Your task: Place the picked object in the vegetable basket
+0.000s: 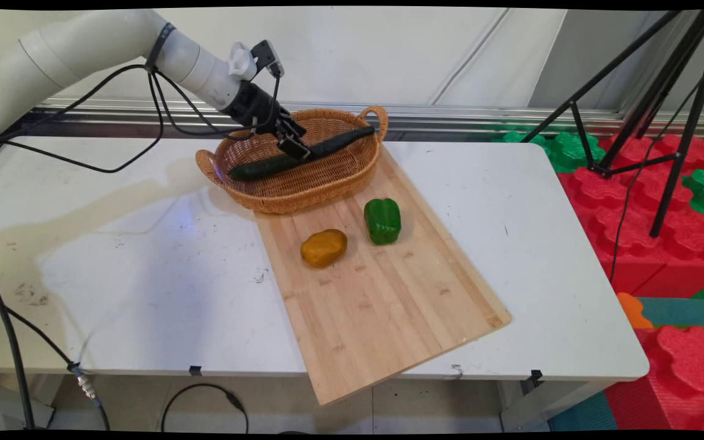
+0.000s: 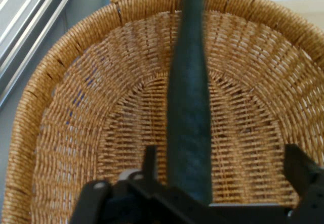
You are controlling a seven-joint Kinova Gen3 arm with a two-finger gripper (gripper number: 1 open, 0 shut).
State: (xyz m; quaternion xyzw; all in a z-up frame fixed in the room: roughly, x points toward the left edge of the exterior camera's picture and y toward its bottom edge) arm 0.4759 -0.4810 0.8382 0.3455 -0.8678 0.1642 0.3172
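White table [image 1: 541, 201] carries a wooden board [image 1: 376, 305] with a green pepper [image 1: 382, 221], a potato [image 1: 324, 247] and a wicker basket [image 1: 327, 189]; the gripper [image 1: 296, 145] hangs over a cucumber [image 1: 260, 166] lying slantwise inside, far end on the rim. From the hand, its 2 fingers [image 2: 302, 166] stand spread, straddling the cucumber unclamped. No writing is legible.

Bright, even light over the scene, no hard-edged shadows. A broad soft shadow of the arm lies on the table [image 1: 101, 211], nearer the camera and left of the gripper [image 1: 296, 146]. Pale sheen on the tabletop further toward the camera. A small glossy highlight sits on the green pepper [image 1: 382, 220], camera-side of the gripper. In the hand view, the basket [image 2: 66, 133] weave ahead of the gripper is evenly lit, with a bright patch beyond its far rim.
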